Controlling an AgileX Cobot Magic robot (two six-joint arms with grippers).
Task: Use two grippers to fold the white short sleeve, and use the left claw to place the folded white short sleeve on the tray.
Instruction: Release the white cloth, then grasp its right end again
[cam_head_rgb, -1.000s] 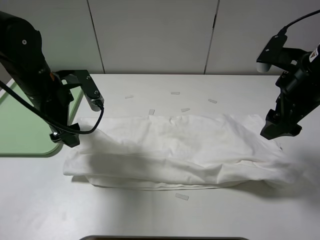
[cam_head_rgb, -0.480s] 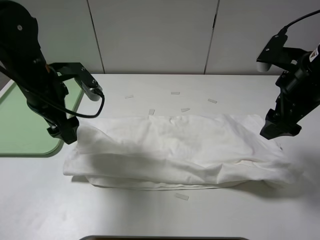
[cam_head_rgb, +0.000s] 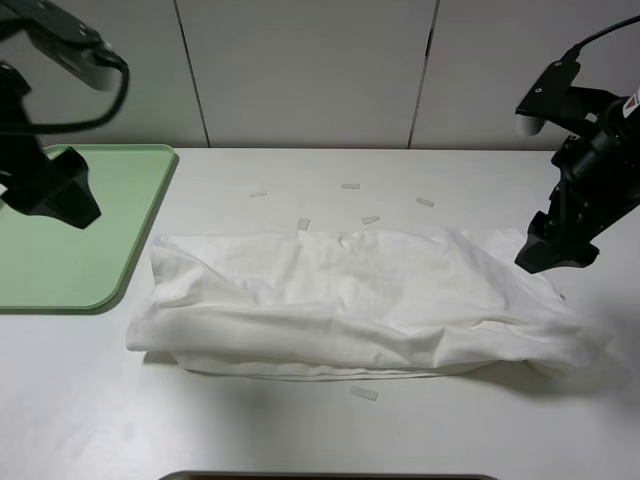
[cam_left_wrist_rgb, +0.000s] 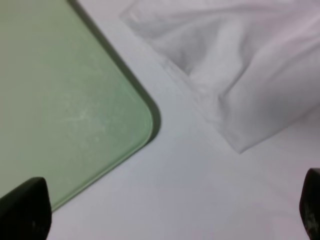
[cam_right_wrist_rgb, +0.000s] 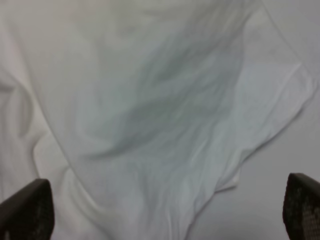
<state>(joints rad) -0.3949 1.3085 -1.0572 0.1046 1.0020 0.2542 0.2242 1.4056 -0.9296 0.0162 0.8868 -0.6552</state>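
Observation:
The white short sleeve (cam_head_rgb: 350, 300) lies folded into a long band across the middle of the table. The pale-green tray (cam_head_rgb: 100, 250) sits at the left, apart from the shirt's left end. My left gripper (cam_head_rgb: 58, 198) hangs open and empty, raised above the tray. In the left wrist view its open gripper (cam_left_wrist_rgb: 167, 212) looks down on the tray's corner (cam_left_wrist_rgb: 65, 100) and a shirt corner (cam_left_wrist_rgb: 240, 75). My right gripper (cam_head_rgb: 555, 252) is open and empty over the shirt's right end. The right wrist view shows the gripper (cam_right_wrist_rgb: 162, 210) above wrinkled shirt cloth (cam_right_wrist_rgb: 150, 100).
Small pale tape strips lie on the table behind the shirt (cam_head_rgb: 350, 186) and one lies in front of it (cam_head_rgb: 364, 393). A dark edge (cam_head_rgb: 330, 477) runs along the table's front. A pale panelled wall stands behind.
My left gripper has risen and moved left, away from the shirt's left end to above the tray. The shirt's left corner now lies flat. The right gripper has barely moved.

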